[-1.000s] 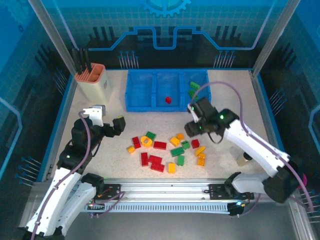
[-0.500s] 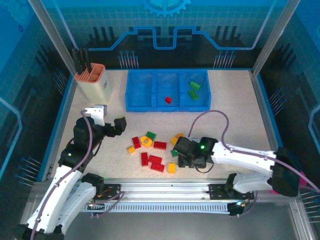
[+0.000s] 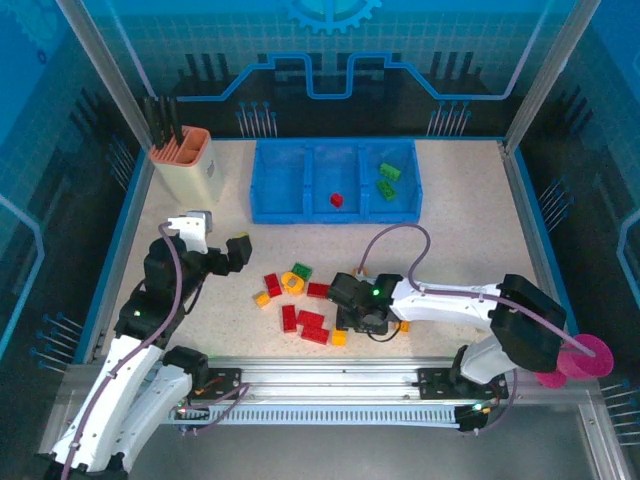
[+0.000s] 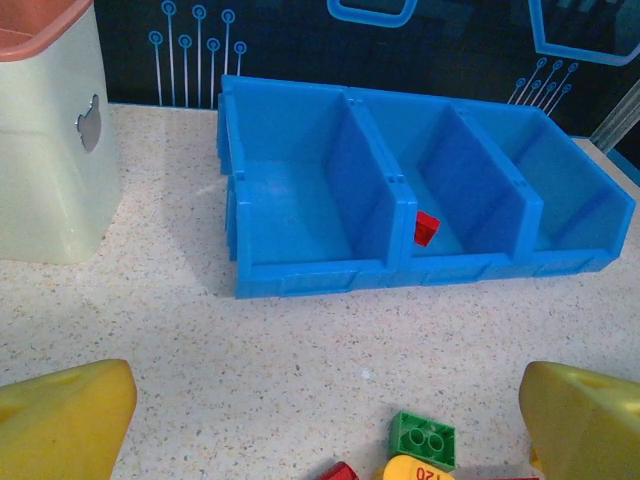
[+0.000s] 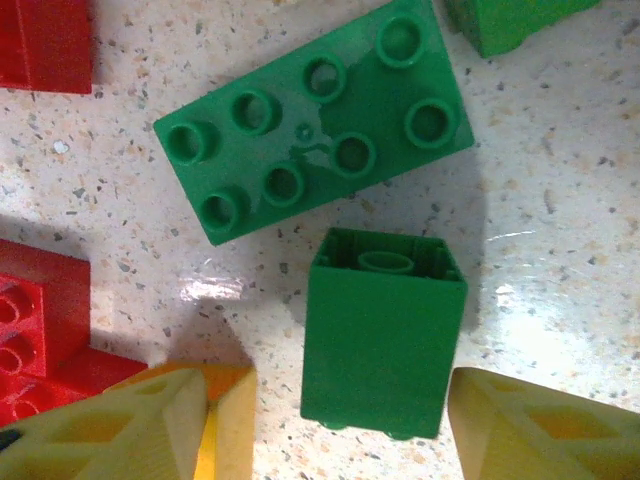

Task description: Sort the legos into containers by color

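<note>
We are holding the right gripper point(image 5: 325, 415) part-open around a green block point(image 5: 385, 330) lying on its side in the near pile. One finger point(image 5: 110, 430) is crowding a yellow block point(image 5: 228, 420), so closing risks pinching both. The tray point(image 3: 335, 215) is sitting farther back, and the left gripper point(image 4: 322, 420) is gaping wide and empty.

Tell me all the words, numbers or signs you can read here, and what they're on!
"120", as best it reads, partly cut off by the picture's edge: on the yellow brick in the left wrist view.
Apple-shaped badge, no letters: on the beige cup.
Gear sign, no letters: on the back wall.
Studs of the big green brick: any lettering is too blurred to read.
</note>
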